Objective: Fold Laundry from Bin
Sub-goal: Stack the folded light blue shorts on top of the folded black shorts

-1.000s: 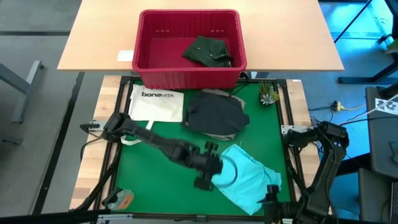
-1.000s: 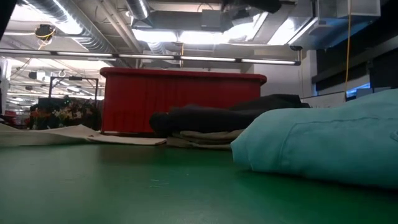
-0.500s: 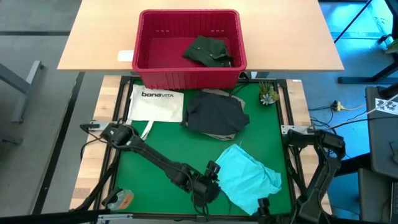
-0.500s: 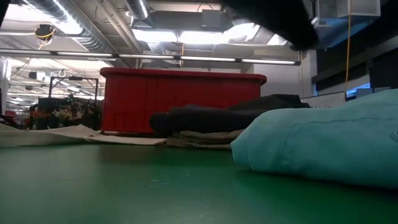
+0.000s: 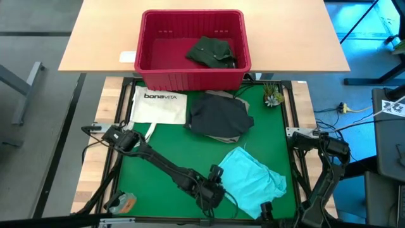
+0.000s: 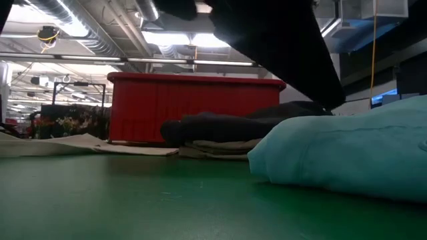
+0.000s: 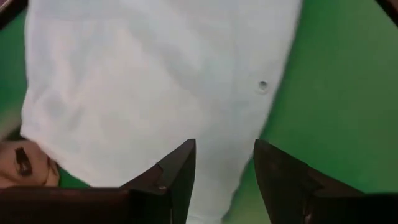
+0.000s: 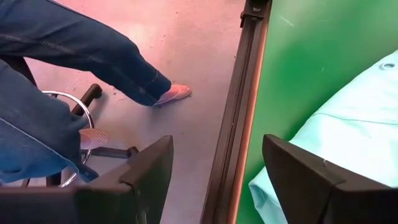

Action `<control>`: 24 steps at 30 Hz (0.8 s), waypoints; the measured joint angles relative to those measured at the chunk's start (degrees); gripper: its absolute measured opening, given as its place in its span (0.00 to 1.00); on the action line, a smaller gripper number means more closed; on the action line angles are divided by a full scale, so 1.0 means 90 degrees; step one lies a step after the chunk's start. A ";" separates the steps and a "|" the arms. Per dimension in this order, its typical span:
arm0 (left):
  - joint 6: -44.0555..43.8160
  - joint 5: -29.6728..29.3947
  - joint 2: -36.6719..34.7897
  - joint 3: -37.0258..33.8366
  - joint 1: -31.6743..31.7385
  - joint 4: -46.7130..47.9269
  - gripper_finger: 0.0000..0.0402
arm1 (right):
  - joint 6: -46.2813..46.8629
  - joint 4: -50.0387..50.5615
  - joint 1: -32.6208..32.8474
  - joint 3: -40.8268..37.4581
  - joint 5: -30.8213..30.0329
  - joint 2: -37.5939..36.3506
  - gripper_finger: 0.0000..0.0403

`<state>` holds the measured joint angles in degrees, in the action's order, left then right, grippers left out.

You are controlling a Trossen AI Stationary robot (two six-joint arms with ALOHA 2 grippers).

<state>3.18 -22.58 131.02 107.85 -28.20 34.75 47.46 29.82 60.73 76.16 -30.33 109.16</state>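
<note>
Green mat (image 5: pixel 158 149) underfoot, wooden table beyond it carrying the red bin (image 5: pixel 191 76). One dark green garment (image 5: pixel 212 52) lies inside the bin. Just in front of the bin, a dark grey garment (image 5: pixel 218 117) sits on a khaki one (image 5: pixel 221 95), with a white tote bag (image 5: pixel 159 105) beside them.

Turquoise garment (image 5: pixel 253 179) lies crumpled at the near edge of the mat, toward the right side.

My left gripper (image 7: pixel 222 171) hangs low over that garment's left edge, fingers parted with nothing between them; the wrist view shows pale cloth and a small button (image 7: pixel 262 86) ahead of the tips. My right gripper (image 8: pixel 214 177) waits at the near right corner, fingers spread and empty, looking past the table frame to the floor, where a person's jeans and shoes show.

Handling judgement: light, limp cloth, no stiffness, will drape and bunch when lifted. It should slide easily over the mat. Best hold looks like an outer hem or corner, pinched through a single layer, so the piece can be drawn flat. The button side suggests a placket; avoid clamping on the button itself.
</note>
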 joint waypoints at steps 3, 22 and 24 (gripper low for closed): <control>-0.0532 -0.0627 0.0071 0.0005 0.0056 -0.0312 0.43 | 0.0000 0.0000 0.0000 0.0000 0.0011 0.0000 0.62; -0.0138 -0.0699 0.0090 0.0002 0.0128 -0.0842 0.47 | 0.0016 0.0024 0.0000 0.0000 0.0046 0.0002 0.62; -0.0122 -0.0691 0.0090 0.0002 0.0127 -0.0893 0.47 | 0.0017 0.0023 0.0000 0.0000 0.0045 0.0002 0.62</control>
<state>2.08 -28.80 131.83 107.87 -27.05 26.72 47.62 30.03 60.73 76.16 -29.92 109.19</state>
